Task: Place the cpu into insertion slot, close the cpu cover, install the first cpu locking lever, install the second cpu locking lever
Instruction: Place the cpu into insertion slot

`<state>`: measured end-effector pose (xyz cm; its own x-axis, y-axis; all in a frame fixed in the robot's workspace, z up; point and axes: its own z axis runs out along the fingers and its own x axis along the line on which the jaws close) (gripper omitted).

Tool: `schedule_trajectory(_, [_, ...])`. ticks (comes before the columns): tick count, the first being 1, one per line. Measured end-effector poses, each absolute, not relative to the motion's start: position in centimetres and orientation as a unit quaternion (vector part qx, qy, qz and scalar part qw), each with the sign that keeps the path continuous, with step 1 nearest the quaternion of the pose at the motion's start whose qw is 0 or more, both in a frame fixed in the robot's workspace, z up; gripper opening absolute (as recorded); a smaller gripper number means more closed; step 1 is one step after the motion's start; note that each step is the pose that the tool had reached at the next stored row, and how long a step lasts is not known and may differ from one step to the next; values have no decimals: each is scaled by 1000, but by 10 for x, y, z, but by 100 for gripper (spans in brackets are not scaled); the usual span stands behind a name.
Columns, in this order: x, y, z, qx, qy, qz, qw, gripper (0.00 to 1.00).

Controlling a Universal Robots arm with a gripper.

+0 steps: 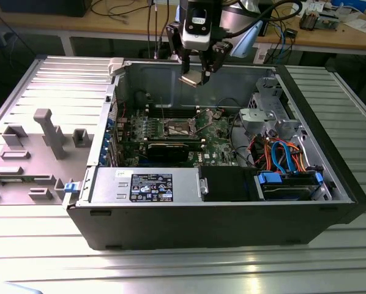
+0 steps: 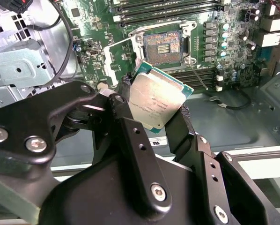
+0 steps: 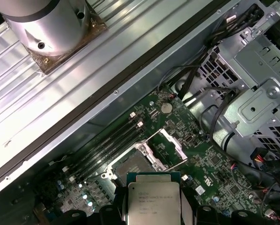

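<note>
The arm reaches down from above the open case. Its gripper hangs high inside, jaws pinching the tilted cpu by opposite edges. Below the jaws, well apart from the chip, lies the bare slot, its cover swung up beside it. Black fingers hide the cpu's lower corners, and the first wrist view cuts off its near edge.
</note>
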<state>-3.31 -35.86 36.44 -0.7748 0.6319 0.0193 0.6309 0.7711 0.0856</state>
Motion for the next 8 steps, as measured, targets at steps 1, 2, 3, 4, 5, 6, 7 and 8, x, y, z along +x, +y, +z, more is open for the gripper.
schedule_trajectory(1, [-33, -359, 364, 337, 940, 44, 5, 54])
schedule_trajectory(2, [-33, -359, 364, 339, 940, 44, 5, 54])
schedule_trajectory(3, [-33, -359, 364, 343, 938, 44, 6, 54])
schedule_trajectory(4, [-33, -359, 364, 348, 936, 44, 6, 54])
schedule_trajectory(5, [-33, -359, 364, 352, 935, 44, 6, 54])
schedule_trajectory(6, [-33, -359, 364, 357, 933, 43, 6, 54])
schedule_trajectory(7, [-33, -359, 364, 361, 932, 43, 6, 54])
schedule_trajectory(8, [-33, -359, 364, 364, 930, 43, 7, 54])
